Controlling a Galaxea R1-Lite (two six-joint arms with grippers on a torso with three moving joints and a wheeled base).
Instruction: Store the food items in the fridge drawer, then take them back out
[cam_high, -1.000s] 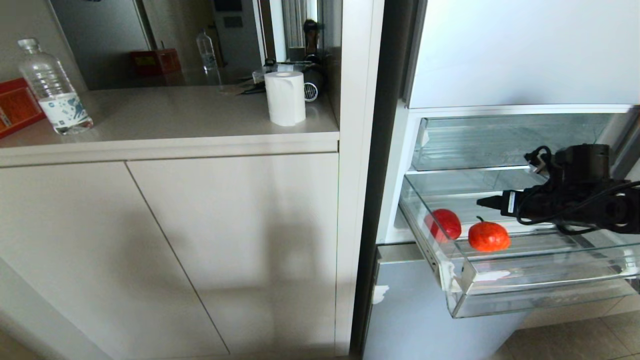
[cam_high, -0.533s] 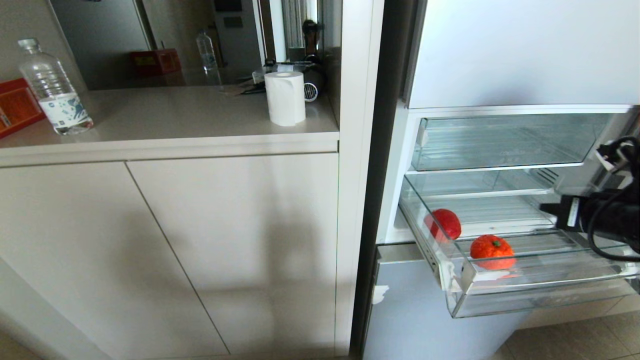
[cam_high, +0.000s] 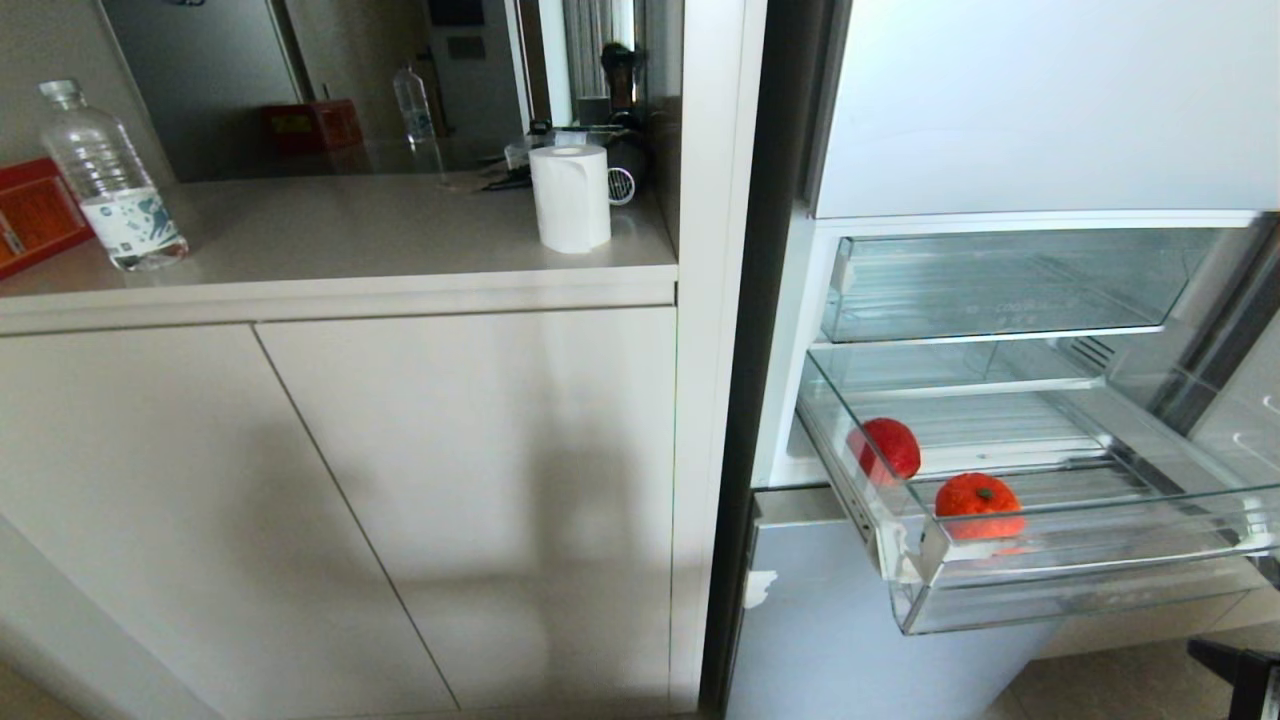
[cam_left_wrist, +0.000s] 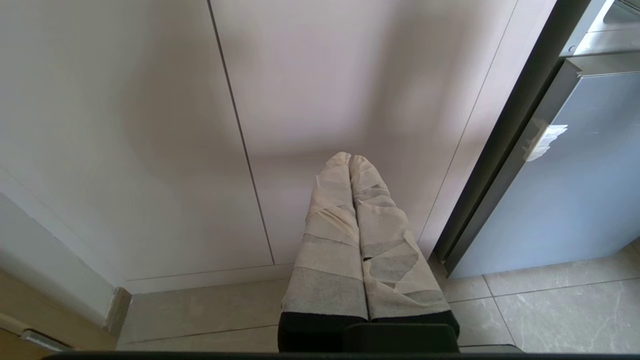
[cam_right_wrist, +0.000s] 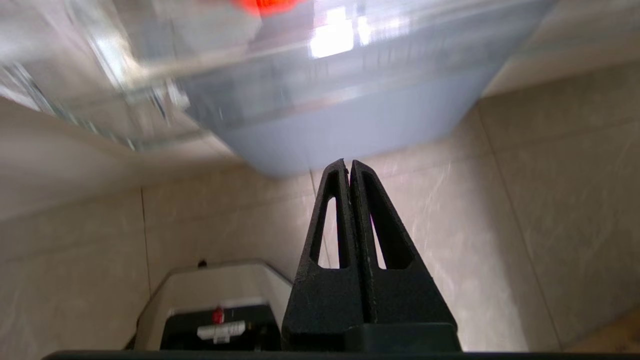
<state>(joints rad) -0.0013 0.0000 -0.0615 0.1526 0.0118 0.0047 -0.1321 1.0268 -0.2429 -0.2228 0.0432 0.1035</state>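
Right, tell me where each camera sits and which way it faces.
Head view: high on the robot, looking forward and down at the counter and open drawer holding two red fruits; only the right tool's tip shows.
Left wrist view: behind the shut left tool, facing the cabinet doors.
Right wrist view: behind the shut right tool, low, facing floor and the drawer.
Head and right wrist views share the drawer.

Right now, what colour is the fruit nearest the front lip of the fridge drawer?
Orange-red, with a small green stem spot on top: the front fruit, best seen in the head view.

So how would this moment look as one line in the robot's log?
fridge drawer: open | inside: red fruit, orange fruit | right gripper: shut, empty, below drawer | left gripper: shut, parked
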